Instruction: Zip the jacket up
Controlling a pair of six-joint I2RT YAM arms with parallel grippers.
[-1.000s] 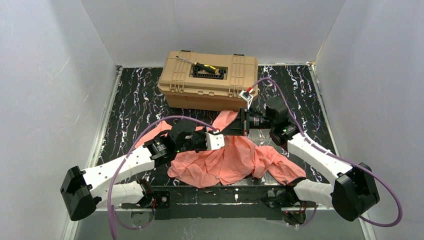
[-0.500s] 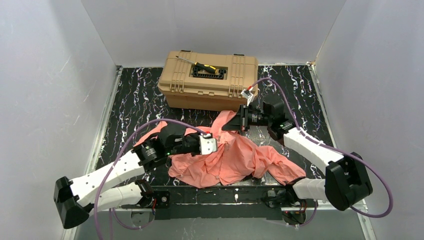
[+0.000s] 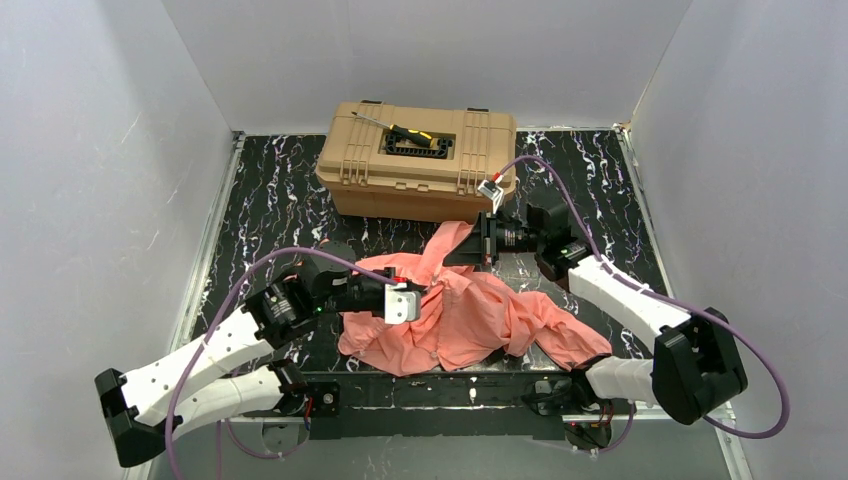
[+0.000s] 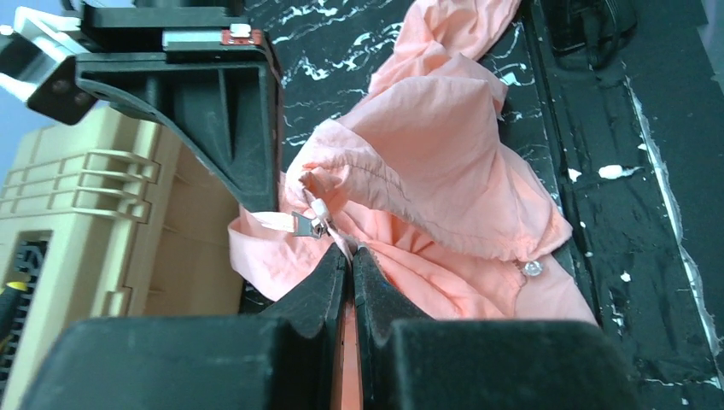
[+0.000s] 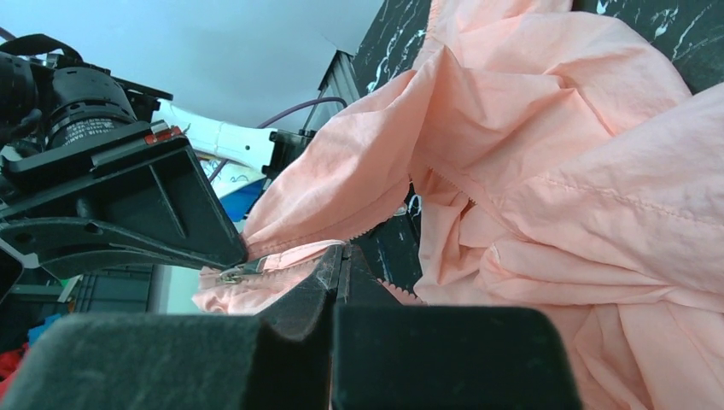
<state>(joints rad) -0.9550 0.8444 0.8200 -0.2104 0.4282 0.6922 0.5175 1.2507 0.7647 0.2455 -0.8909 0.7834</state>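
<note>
**Inspector:** State the garment's condition.

**Operator:** The salmon-pink thin-fabric jacket [image 3: 470,320] lies crumpled on the black, white-veined tabletop [image 3: 270,210]. It is spread beneath and between both grippers. I see its zipper teeth apart. The small metal zipper slider [image 4: 307,224] sits just ahead of my left gripper's tips, directly under the tip of the right one.

**Inspector:** And the grippers?

**Operator:** My left gripper [image 4: 350,254] is pinched narrow on the jacket, and a strip of pink cloth shows between its fingers. The right gripper [image 5: 341,252] is likewise closed tight. The toothed edge of the jacket runs to its tips, so I judge it clamped on that edge. The two sets of tips face each other, very near.

**Inspector:** Surroundings?

**Operator:** A tan plastic toolbox [image 3: 420,160] stands on the far side of the right gripper, well beyond the left, with its lid closed.
</note>
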